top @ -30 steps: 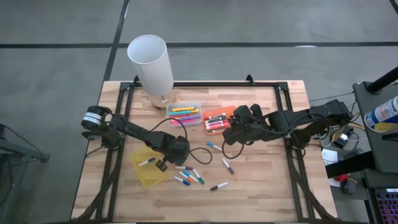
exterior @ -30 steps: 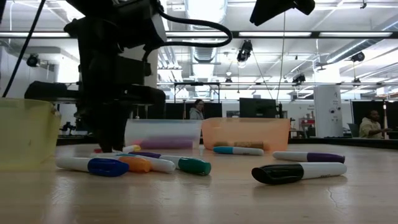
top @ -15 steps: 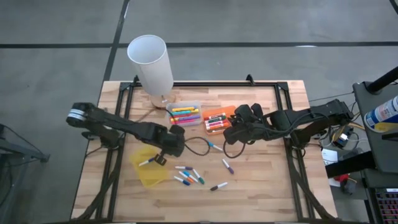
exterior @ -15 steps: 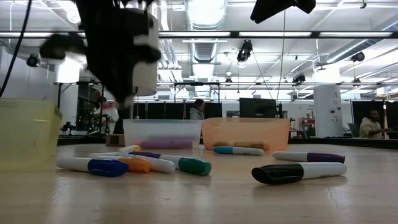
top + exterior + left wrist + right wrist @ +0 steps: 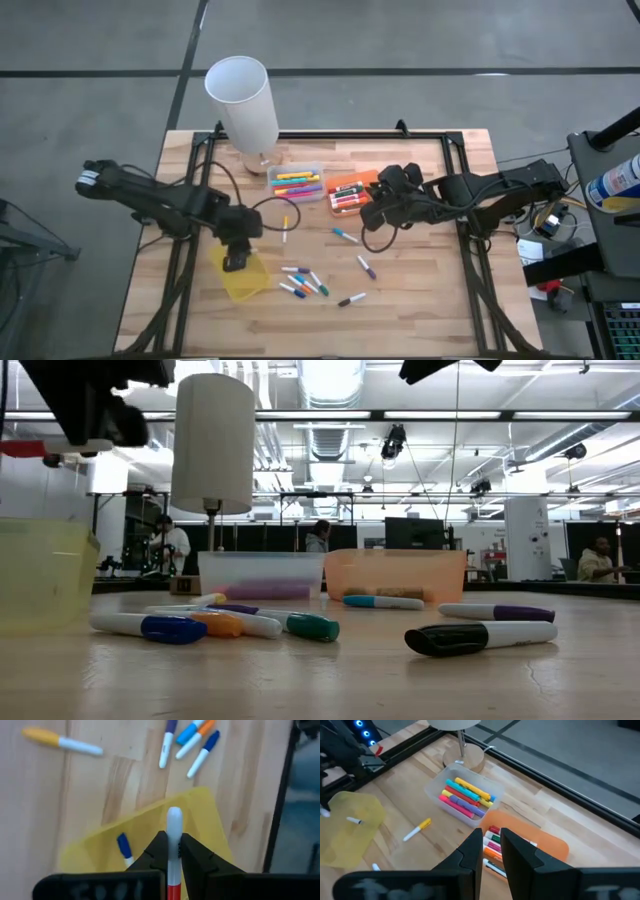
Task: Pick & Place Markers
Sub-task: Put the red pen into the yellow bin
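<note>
My left gripper (image 5: 235, 255) hovers over the yellow tray (image 5: 245, 282) and is shut on a marker with a white barrel and a red end (image 5: 173, 820). A blue-capped marker (image 5: 124, 847) lies inside that tray. Several loose markers (image 5: 305, 282) lie flat on the wood near the table's near edge, and a yellow one (image 5: 285, 222) lies apart, farther back. My right gripper (image 5: 491, 842) hangs above the orange tray (image 5: 350, 193) with a narrow gap between its fingers and holds nothing. My left gripper pinches the marker's barrel (image 5: 173, 857) between its two fingers, which lie across it. The white end (image 5: 173, 815) sticks out past the fingertips and the red end (image 5: 173, 892) sticks out on the other side of them. The marker is lifted clear above the yellow tray (image 5: 200, 827).
A clear tray (image 5: 295, 182) of yellow and pink markers sits beside the orange tray. A tall white cylinder on a stand (image 5: 243, 100) rises at the far edge. Teal (image 5: 343, 236), purple (image 5: 366, 267) and black (image 5: 351, 299) markers lie on the wood right of the cluster.
My left gripper has risen from the table by the yellow tray's edge and shifted a little toward the table's left, carrying the marker to a spot over the yellow tray. The yellow marker that its arm covered now shows. My right arm has kept still.
</note>
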Controlling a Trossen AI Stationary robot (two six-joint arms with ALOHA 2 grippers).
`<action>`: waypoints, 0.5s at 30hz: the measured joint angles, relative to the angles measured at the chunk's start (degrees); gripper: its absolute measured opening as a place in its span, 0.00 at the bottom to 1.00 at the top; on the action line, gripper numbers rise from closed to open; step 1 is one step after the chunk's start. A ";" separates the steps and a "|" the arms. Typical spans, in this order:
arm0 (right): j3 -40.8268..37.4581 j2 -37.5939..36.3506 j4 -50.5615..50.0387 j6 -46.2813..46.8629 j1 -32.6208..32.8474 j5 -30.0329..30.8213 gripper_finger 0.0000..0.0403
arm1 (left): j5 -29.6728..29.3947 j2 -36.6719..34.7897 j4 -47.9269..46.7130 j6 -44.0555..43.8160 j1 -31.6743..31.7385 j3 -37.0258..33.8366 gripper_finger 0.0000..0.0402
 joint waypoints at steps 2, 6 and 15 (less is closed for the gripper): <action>0.14 0.00 0.23 -0.01 0.00 -0.02 0.15 | -0.05 -0.71 2.53 -4.84 -0.06 -2.36 0.07; 1.07 -0.01 0.34 -1.31 0.24 -1.72 0.15 | 1.47 -0.71 5.24 -14.97 -0.17 -6.59 0.07; 1.72 -0.02 0.35 -6.16 1.14 -4.85 0.15 | 1.08 0.26 6.74 -31.66 -0.40 -15.59 0.08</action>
